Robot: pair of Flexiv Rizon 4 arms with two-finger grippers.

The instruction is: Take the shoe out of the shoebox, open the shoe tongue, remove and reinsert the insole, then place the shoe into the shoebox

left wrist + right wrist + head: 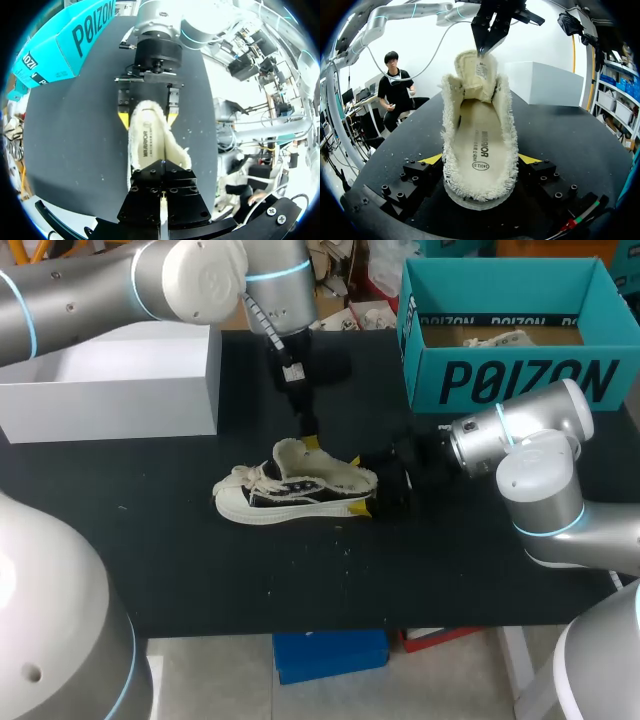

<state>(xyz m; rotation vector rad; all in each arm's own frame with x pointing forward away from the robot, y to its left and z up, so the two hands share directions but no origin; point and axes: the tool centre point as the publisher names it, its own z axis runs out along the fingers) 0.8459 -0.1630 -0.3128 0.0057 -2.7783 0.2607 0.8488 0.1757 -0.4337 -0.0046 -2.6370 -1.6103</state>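
A cream and black sneaker with a fleecy lining lies on its sole in the middle of the black table. My right gripper is shut on its heel, one yellow tip against each side. From above, my left gripper is shut on the tongue, which stands pulled up and forward. In the right wrist view the printed insole lies flat inside the shoe, between my fingers. The left wrist view looks down into the shoe's opening, with my right gripper beyond it.
The teal shoebox stands open at the back right, with something pale inside. A white box stands at the back left. Small pale crumbs are scattered on the table in front of the shoe.
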